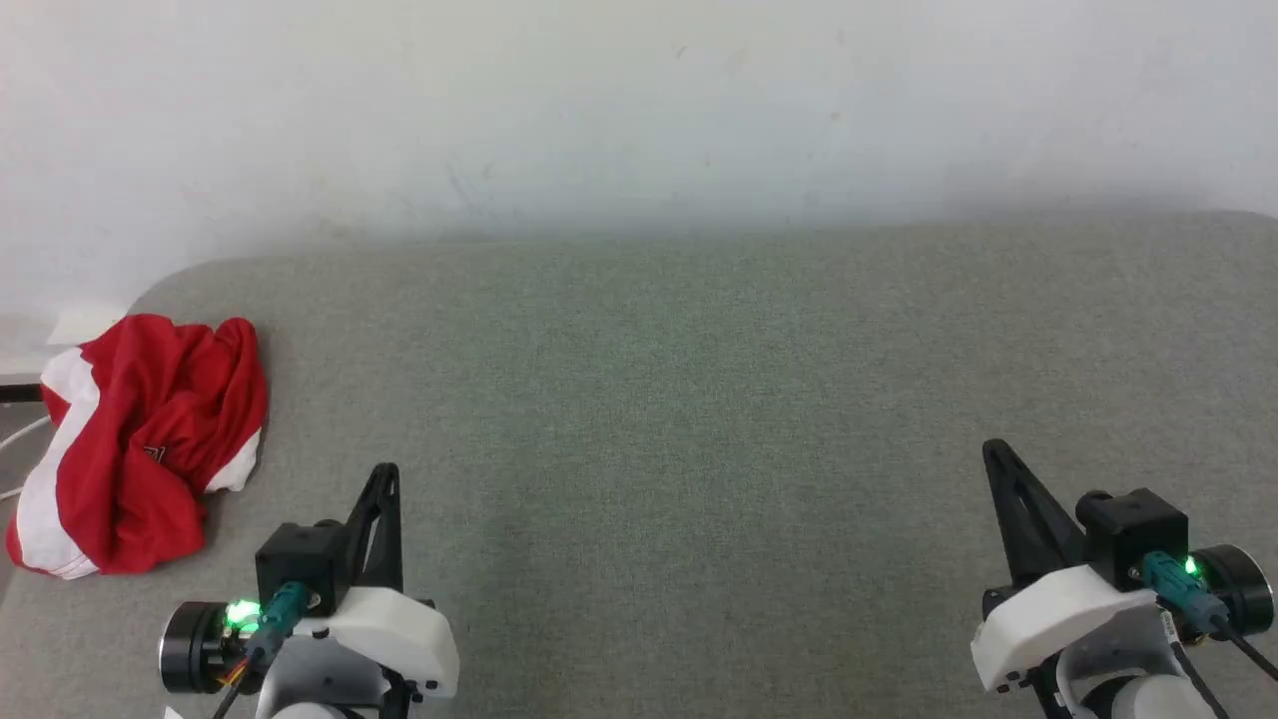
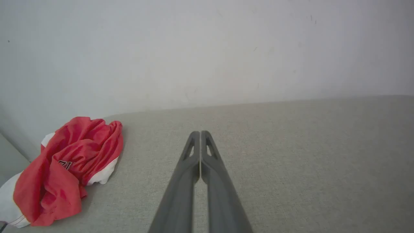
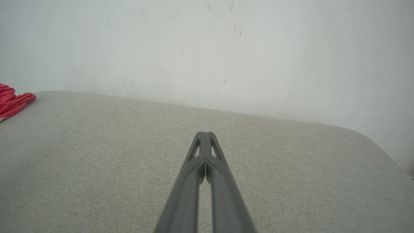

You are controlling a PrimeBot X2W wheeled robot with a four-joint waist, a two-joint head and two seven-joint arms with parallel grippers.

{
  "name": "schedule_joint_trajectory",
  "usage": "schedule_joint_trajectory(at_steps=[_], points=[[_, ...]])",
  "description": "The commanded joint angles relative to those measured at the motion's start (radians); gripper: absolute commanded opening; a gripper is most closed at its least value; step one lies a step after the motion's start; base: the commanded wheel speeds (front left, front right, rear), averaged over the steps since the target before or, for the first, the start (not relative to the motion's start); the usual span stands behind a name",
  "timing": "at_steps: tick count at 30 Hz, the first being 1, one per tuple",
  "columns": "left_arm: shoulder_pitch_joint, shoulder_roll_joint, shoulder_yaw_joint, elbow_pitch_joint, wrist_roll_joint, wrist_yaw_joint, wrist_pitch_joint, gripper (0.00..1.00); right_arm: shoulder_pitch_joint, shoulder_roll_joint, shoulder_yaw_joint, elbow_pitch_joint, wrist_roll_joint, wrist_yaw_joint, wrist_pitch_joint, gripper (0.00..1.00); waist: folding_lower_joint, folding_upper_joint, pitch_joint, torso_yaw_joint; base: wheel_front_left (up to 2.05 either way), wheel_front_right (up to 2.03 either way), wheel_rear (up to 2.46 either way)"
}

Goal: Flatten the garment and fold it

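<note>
1. The red shorts [image 1: 140,439], with white side stripes, lie crumpled in a heap at the left edge of the grey fabric-covered bench [image 1: 699,399]. A small dark logo [image 1: 153,454] shows among the folds.
2. The left hand [image 1: 387,474] is near the heap on its right, not touching it. Its two dark fingers [image 2: 181,194] are pressed together and hold nothing.
3. The right hand [image 1: 995,449] is well apart, over the bench's right side, likewise closed tight and empty.
4. A pale wall [image 1: 639,100] stands behind the bench.
</note>
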Motion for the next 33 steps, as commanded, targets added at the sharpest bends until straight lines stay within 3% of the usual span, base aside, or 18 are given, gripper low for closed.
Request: schedule_joint_trajectory(at_steps=[1,33], points=[[-0.013,-0.003,-0.001,-0.005,0.006,0.006,0.0,0.0,-0.015,0.004,-0.002,-0.005,-0.008,-0.001,0.0,0.0,0.0,-0.0001,0.0,0.0,0.0,0.0,0.0],[-0.013,-0.003,-0.001,-0.005,0.006,0.006,0.0,0.0,-0.015,0.004,-0.002,-0.005,-0.008,-0.001,0.0,0.0,0.0,-0.0001,0.0,0.0,0.0,0.0,0.0]])
